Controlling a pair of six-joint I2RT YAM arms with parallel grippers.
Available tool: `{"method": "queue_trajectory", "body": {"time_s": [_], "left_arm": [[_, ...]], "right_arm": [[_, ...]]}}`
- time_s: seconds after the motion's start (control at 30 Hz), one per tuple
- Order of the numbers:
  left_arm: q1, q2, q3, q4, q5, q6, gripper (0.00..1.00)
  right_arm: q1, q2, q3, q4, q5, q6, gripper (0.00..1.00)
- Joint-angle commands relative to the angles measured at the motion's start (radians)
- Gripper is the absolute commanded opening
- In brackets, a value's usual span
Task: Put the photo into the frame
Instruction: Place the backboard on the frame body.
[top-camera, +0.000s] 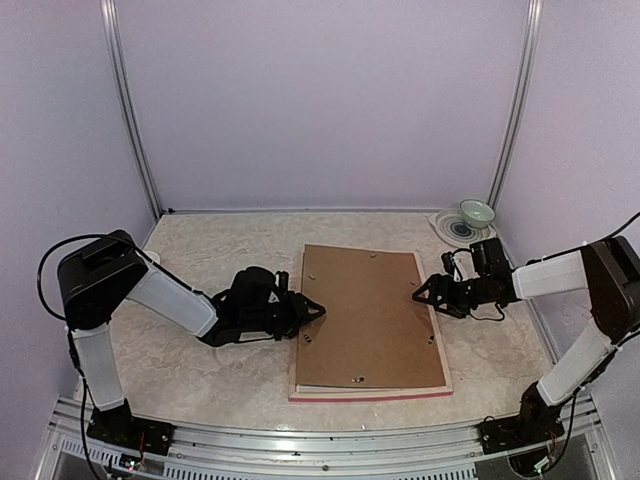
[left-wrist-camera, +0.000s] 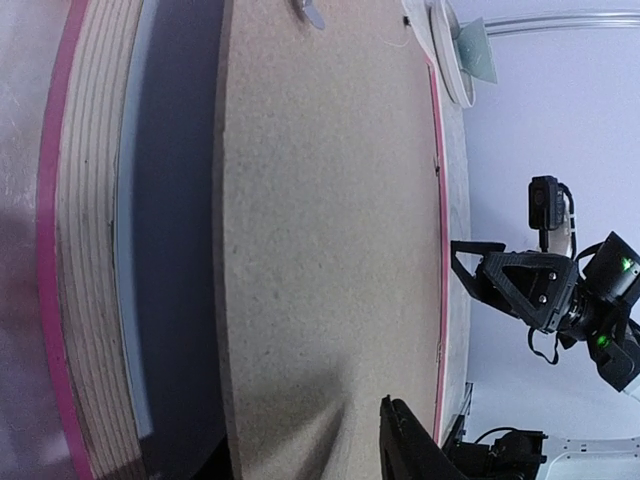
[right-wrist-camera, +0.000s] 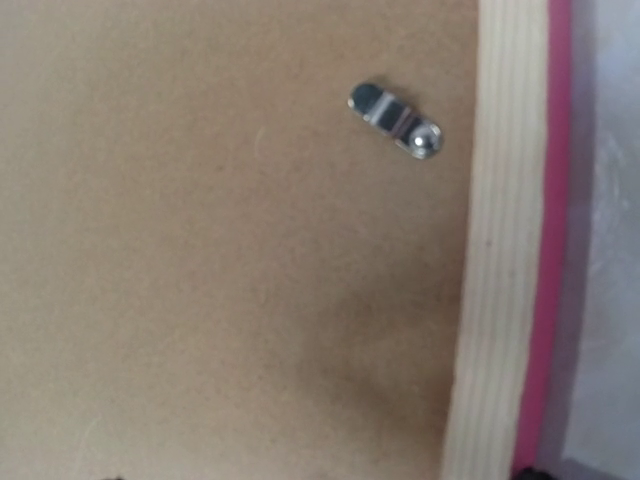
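Brown backing board (left-wrist-camera: 320, 250) lies over the pink-edged frame (left-wrist-camera: 85, 250), right tool (left-wrist-camera: 465, 266) beyond.

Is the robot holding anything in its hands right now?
Right hand: nothing, open above the frame's right edge. Left hand: at the backing board's left edge; it holds nothing.

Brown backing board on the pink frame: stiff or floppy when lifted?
Probably stiff: the brown fibreboard backing looks flat, edges straight, in the pink-edged wooden frame. Likely light, since it looks thin. Matte face, probably not slippery.

Just a dark sliver of my right fingers at the bottom edge, the frame (left-wrist-camera: 90, 250) with both ends out of view.
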Motion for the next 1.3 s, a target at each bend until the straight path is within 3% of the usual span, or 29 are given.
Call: {"method": "queue_trajectory", "body": {"time_s": [0.0, 0.9, 1.27], "left_arm": [[-0.016, -0.044, 0.06, -0.1, -0.027, 0.075, 0.4], [-0.08, -0.042, 0.331, -0.624, -0.244, 0.256, 0.54], [-0.096, -0.045, 0.38, -0.742, -0.295, 0.27, 0.7]], "right_arm": [[-0.009, 0.017, -0.017, 0.027, -0.032, 0.008, 0.84], [-0.009, 0.04, -0.003, 0.032, -0.049, 0.011, 0.84], [-0.009, 0.04, -0.005, 0.037, -0.051, 0.011, 0.84]]}}
